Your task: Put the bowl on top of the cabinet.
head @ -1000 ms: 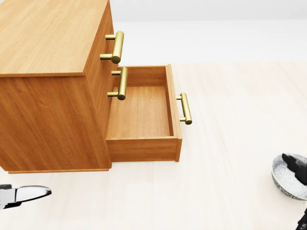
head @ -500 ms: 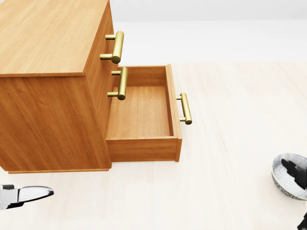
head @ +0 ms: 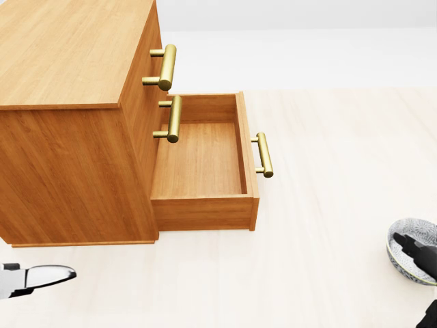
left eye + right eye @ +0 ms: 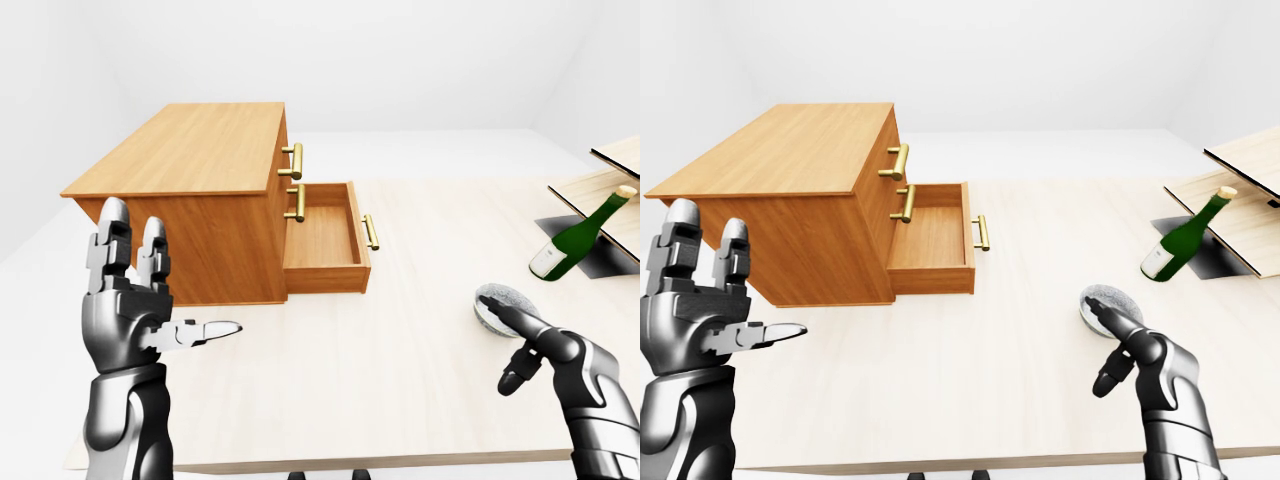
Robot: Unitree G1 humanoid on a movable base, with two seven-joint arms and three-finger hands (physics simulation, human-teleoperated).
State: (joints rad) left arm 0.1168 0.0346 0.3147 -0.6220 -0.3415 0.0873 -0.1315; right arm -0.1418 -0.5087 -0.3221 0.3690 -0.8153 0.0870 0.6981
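One grey speckled bowl [image 4: 505,293] sits on the tabletop [image 4: 400,340] at the right of the left-eye view, well apart from the wooden cabinet [image 4: 190,160], which has a drawer [image 4: 322,240] pulled out. The right robot hand [image 4: 532,345] is spread, one finger reaching over the bowl's near rim, not gripping it. The left robot hand [image 4: 125,310] stands upright, wide open, holding nothing.

Left-eye view: cabinet [image 4: 190,160] at left, bowl [image 4: 508,292] on the table [image 4: 400,350] lower right, bottle [image 4: 572,238] above it.
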